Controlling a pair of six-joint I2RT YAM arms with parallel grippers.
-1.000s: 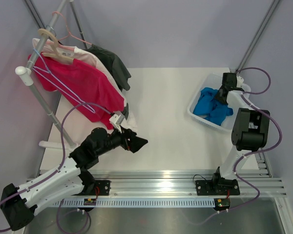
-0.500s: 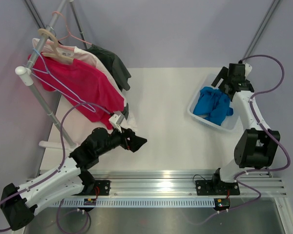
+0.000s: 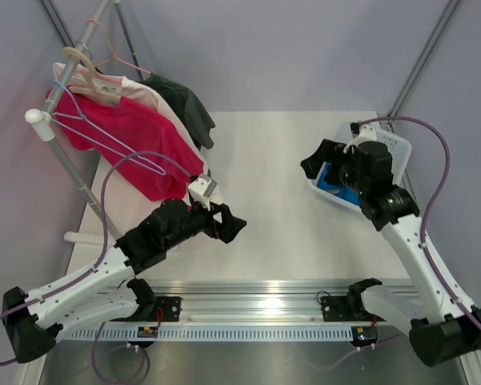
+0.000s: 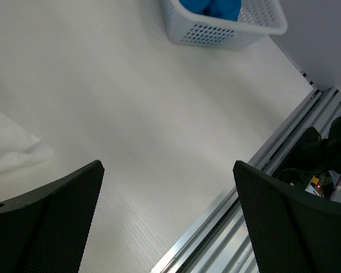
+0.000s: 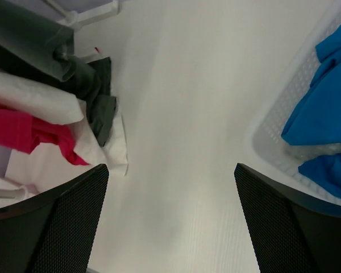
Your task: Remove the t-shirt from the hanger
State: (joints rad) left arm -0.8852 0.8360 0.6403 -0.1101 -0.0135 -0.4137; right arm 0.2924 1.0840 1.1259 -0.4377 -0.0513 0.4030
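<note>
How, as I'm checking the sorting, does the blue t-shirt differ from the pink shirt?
The t-shirt is bright blue; the pink shirt is magenta. The t-shirt lies crumpled in the basket; the pink shirt hangs spread out on the rack. Both are plain, with no print showing.
</note>
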